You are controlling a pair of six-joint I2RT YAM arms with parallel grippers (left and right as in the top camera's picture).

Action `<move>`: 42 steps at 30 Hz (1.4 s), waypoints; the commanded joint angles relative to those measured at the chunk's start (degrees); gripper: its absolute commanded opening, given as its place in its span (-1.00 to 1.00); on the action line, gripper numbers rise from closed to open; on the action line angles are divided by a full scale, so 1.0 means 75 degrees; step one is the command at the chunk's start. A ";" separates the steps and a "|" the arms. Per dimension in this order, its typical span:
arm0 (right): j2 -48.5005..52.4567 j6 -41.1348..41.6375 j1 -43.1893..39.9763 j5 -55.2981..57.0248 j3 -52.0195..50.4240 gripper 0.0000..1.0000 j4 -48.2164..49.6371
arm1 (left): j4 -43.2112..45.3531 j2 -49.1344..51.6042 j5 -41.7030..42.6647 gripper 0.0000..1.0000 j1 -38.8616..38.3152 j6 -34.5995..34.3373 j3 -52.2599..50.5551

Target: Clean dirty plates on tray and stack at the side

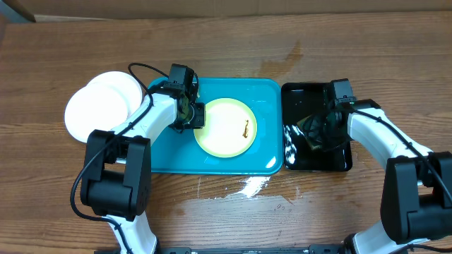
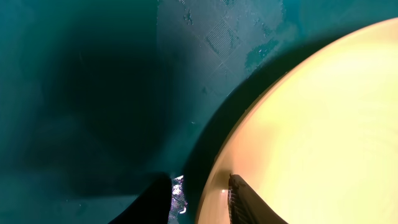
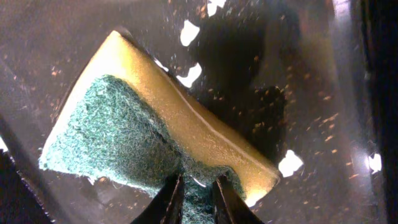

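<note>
The plate [image 1: 224,127] lies flat, face up, in the tray [image 1: 261,95]; round, no long axis, its smear [image 1: 244,129] running near-far. The left jaws straddle its left rim, narrow, probably to steady it; whether they pinch I cannot tell. The right jaws nip the sponge [image 3: 155,124] in the black tray [image 1: 318,161], likely for scrubbing.
</note>
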 commanded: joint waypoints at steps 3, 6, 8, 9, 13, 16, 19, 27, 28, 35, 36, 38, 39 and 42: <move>-0.0047 0.0090 0.0032 -0.1099 -0.0181 -0.64 -0.0143 | 0.0047 0.0055 -0.0216 -0.34 0.0044 0.0079 -0.0224; -0.0050 0.0219 0.0032 -0.1169 -0.0166 -0.48 -0.0152 | 0.0070 0.0055 -0.0224 -0.34 0.0047 0.0085 -0.0224; -0.0050 0.0181 -0.0006 -0.0976 0.0000 -0.34 -0.0163 | 0.0067 0.0055 -0.0283 -0.33 0.0047 0.0087 -0.0224; -0.0050 0.0128 -0.0029 -0.0982 0.0119 -0.30 -0.0207 | 0.0064 0.0055 -0.0347 -0.32 0.0047 0.0087 -0.0224; -0.0050 -0.0423 -0.0041 -0.0979 0.0787 -0.17 -0.0702 | 0.0041 0.0055 -0.0393 -0.20 0.0047 0.0087 -0.0224; -0.0052 -0.0603 -0.0041 -0.0924 0.1131 -0.12 -0.1090 | -0.0015 0.0055 -0.0379 -0.16 0.0047 0.0015 -0.0224; -0.0050 -0.0597 -0.0041 -0.0740 0.1148 -0.10 -0.1274 | -0.0178 0.0055 -0.0245 -0.18 0.0038 -0.0061 -0.0224; -0.0047 -0.0592 -0.0041 0.0087 0.1026 0.00 -0.1504 | -0.0437 0.0055 -0.0119 -0.38 0.0038 -0.0064 -0.0227; -0.0047 -0.0595 -0.0041 0.0085 0.0973 0.00 -0.1457 | -0.0446 0.0055 -0.0099 -0.43 0.0035 -0.0064 -0.0227; -0.0047 -0.1189 0.0268 0.0090 0.0373 0.18 -0.0475 | -0.0376 0.0055 0.0085 -0.91 0.0023 -0.0152 -0.0227; -0.0047 -0.1451 0.0321 0.0090 0.0286 0.23 -0.0289 | -0.0376 0.0055 0.0085 -0.92 0.0023 -0.0152 -0.0227; -0.0047 -0.1816 0.0393 0.0090 0.0157 0.25 -0.0052 | -0.0388 0.0055 0.0079 -0.92 0.0023 -0.0149 -0.0227; -0.0044 -0.1839 0.0425 0.0090 0.0122 0.25 -0.0012 | -0.0393 0.0055 0.0079 -0.91 0.0023 -0.0146 -0.0227; -0.0047 -0.1702 0.0469 0.0006 0.0105 0.21 -0.0239 | -0.0388 0.0055 0.0079 -0.90 0.0000 -0.0149 -0.0227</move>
